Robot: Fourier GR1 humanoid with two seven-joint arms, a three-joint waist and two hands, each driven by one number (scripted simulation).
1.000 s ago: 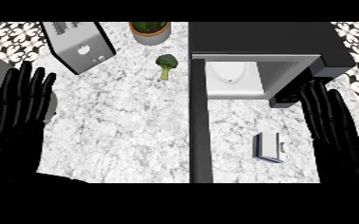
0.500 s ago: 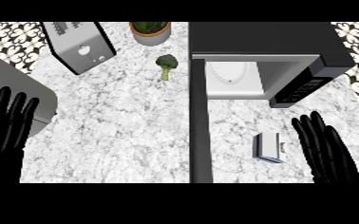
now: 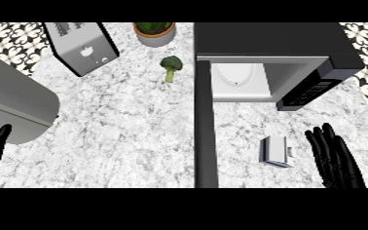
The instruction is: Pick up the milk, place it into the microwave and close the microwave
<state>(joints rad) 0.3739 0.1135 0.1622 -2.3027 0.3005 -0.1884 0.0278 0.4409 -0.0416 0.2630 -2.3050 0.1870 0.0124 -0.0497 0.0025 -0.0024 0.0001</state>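
Observation:
The milk, a small white and grey carton, lies on the marble counter in front of the microwave. The black microwave stands at the back right with its door swung wide open toward me, showing the white cavity with a plate inside. My right hand is open at the lower right, fingers straight, just right of the carton and apart from it. Of my left hand only a sliver shows at the left edge.
A toaster stands at the back left. A potted plant and a piece of broccoli sit beside the microwave. A grey object fills the left edge. The open door splits the counter.
Both hands have drawn back toward the lower edge. The right hand now sits lower, beside the carton. The left hand has nearly left the view, with the grey object showing at the left.

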